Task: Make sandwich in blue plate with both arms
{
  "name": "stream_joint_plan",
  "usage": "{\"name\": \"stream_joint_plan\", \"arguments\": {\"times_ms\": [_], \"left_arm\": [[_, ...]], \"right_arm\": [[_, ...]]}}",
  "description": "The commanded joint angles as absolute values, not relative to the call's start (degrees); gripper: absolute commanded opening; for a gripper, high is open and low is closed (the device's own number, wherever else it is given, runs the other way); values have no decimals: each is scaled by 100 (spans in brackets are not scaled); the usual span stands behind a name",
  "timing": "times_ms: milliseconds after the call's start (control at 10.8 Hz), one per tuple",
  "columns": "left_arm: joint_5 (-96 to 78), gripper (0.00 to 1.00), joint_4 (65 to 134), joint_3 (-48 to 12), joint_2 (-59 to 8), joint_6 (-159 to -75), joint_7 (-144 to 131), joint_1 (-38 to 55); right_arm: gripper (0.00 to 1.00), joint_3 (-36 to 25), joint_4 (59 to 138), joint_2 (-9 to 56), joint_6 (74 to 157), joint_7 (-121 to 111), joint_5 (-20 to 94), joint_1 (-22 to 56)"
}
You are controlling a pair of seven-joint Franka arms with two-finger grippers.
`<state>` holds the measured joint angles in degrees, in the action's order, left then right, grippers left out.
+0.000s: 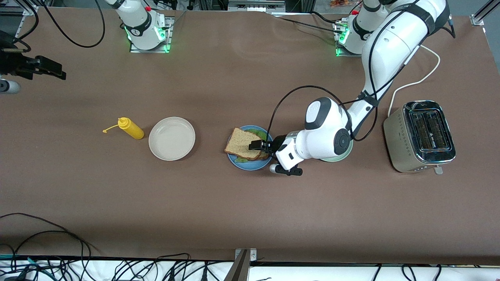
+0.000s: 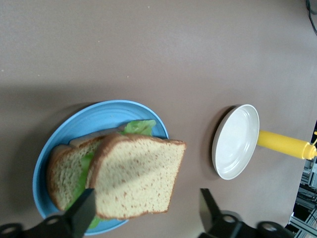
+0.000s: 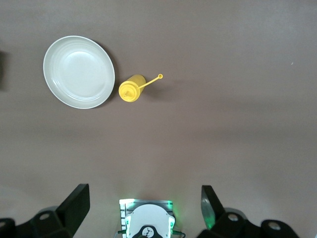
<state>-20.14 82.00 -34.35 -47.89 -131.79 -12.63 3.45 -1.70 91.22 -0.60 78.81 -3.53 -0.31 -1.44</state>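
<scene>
The left tool [image 1: 261, 146] hangs released right over the sandwich [image 1: 245, 144] on the blue plate [image 1: 250, 164], its spread fingers [image 2: 79, 213] straddling the top slice, while the right tool [image 3: 143, 208], also released, waits well apart.

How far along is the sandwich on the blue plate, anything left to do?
Mostly done: the sandwich, two bread slices with lettuce between them, lies on the blue plate. In hand: the left gripper is over it with fingers open, the top slice sitting skewed. The right gripper waits open above the table. Left: probably just withdrawing the left arm.
</scene>
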Motion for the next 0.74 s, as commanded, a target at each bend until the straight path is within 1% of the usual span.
{"name": "stream_joint_plan", "arguments": {"times_ms": [0, 186, 464, 650], "left_arm": [[-1907, 100, 8288, -3060, -4037, -12369, -1292, 352], [-1916, 100, 8288, -2726, -3562, -11832, -1301, 360], [-1785, 100, 8288, -2076, -2841, -10726, -1485, 378], [-901, 100, 8279, -2004, -2454, -10285, -1468, 369]], "right_arm": [[100, -202, 8771, 140, 7637, -211, -44, -158], [100, -202, 8780, 141, 7681, -228, -35, -149], [100, -220, 8807, 132, 7743, -255, -35, -115], [100, -255, 8807, 123, 7743, -255, -35, -79]]}}
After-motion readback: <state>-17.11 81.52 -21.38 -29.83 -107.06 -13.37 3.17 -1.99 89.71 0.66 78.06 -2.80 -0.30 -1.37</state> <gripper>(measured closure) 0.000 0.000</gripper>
